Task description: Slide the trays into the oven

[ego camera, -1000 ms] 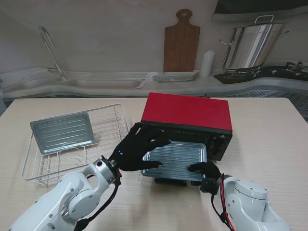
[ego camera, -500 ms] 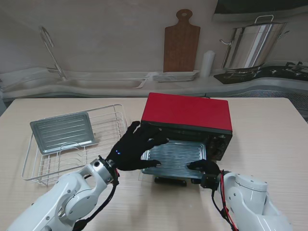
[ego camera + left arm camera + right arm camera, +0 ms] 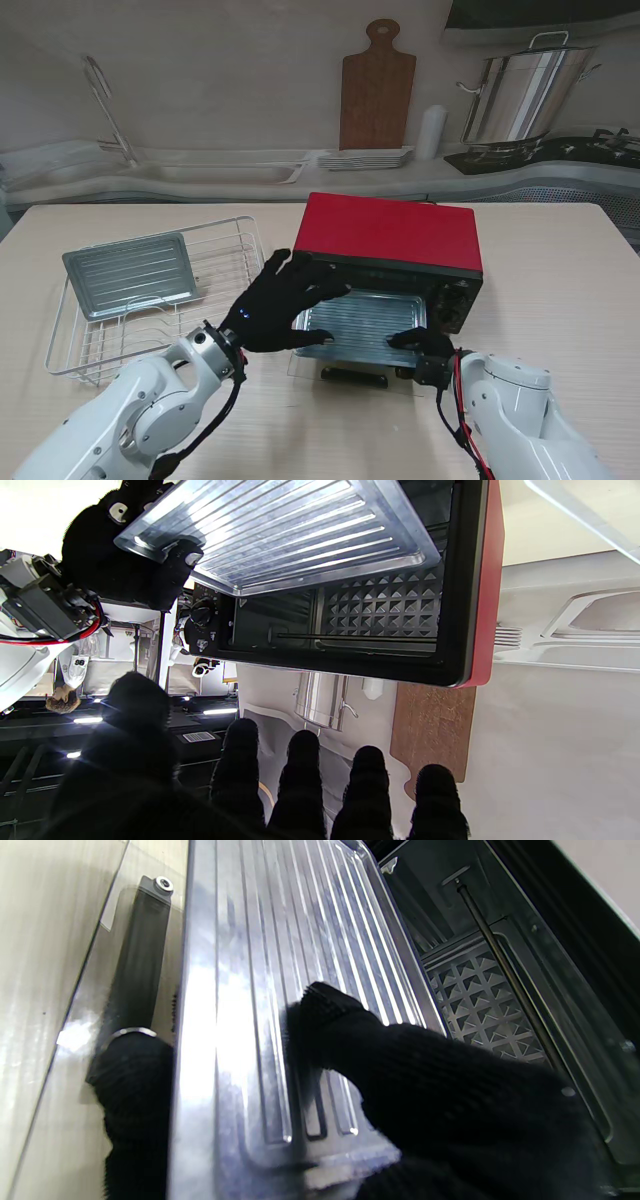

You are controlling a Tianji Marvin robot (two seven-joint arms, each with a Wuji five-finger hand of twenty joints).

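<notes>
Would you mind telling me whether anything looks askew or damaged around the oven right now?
Nothing stands out. The tray sits square in the mouth of the oven, partly inside, with the right hand gripping its right end. The left hand hovers open beside it. The second tray lies flat in the rack.

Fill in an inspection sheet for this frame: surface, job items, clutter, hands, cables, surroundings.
Surface: pale wooden table.
Job items: red oven, door open; ribbed tray partly inside; second tray on the wire rack.
Clutter: nothing seen.
Hands: right hand pinches the tray's right end; left hand, fingers spread, hovers at the tray's left side, contact unclear.
Cables: red and black wires on the right wrist.
Surroundings: sink faucet, cutting board, stockpot.
</notes>
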